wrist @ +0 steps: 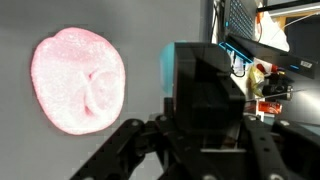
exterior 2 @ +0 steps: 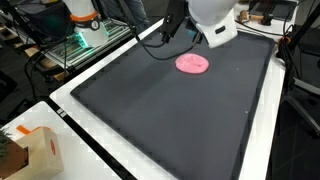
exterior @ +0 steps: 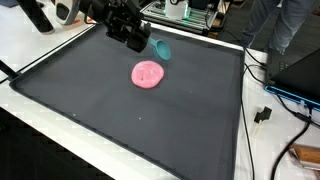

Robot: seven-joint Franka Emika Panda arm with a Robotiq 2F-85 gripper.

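My black gripper (exterior: 140, 40) hangs over the far part of a black mat (exterior: 120, 110). A small teal object (exterior: 161, 48) sits at its fingertips, and the fingers look shut on it. In the wrist view the gripper (wrist: 205, 75) fills the middle, with only a teal sliver (wrist: 166, 70) showing at its left edge. A pink round disc (exterior: 149, 74) lies flat on the mat just in front of the gripper. It also shows in the wrist view (wrist: 80, 82) and in an exterior view (exterior 2: 192, 63). There the white arm (exterior 2: 212, 18) hides most of the gripper.
The mat lies on a white table top. A cardboard box (exterior 2: 30, 150) stands off one corner. Cables (exterior: 270, 110) and equipment lie beside the mat. A person (exterior: 290, 30) stands at the far side, and a rack with gear (exterior 2: 80, 35) is behind.
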